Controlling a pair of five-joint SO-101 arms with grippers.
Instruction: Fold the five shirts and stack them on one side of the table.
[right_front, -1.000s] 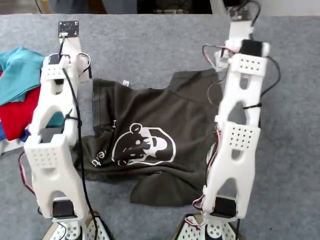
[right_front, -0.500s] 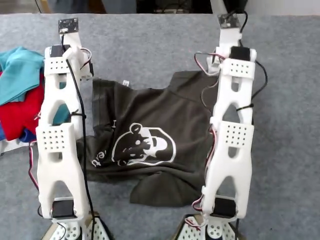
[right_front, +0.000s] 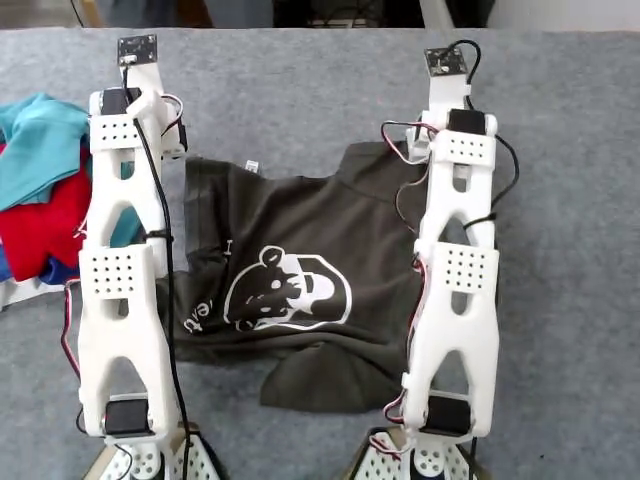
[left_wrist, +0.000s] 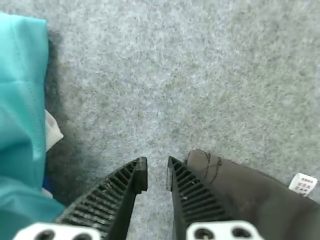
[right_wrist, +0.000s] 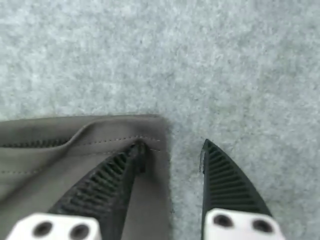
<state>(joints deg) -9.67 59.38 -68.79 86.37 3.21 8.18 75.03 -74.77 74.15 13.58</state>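
Because the dark shirt (right_front: 300, 215) lies spread for folding, the right claw (right_wrist: 172, 155) gapes astride one corner, the left claw (left_wrist: 156, 172) barely parted beside another, both empty.

Bright, even, diffuse light falls from above on the grey table (right_front: 300, 80) in the high view. The white arms (right_front: 118, 300) are the brightest surfaces, flatly lit, with pale grey shading inside their cut-outs. Shadows are soft and short. A faint dark rim lies under the near hem of the dark shirt (right_front: 330, 230). In the left wrist view a broad, soft shadow sits on the table beside the teal shirt (left_wrist: 20, 100). There, the black ribs of the left gripper (left_wrist: 157, 167) catch a dull sheen. In the right wrist view a thin shadow runs along the dark shirt's edge.
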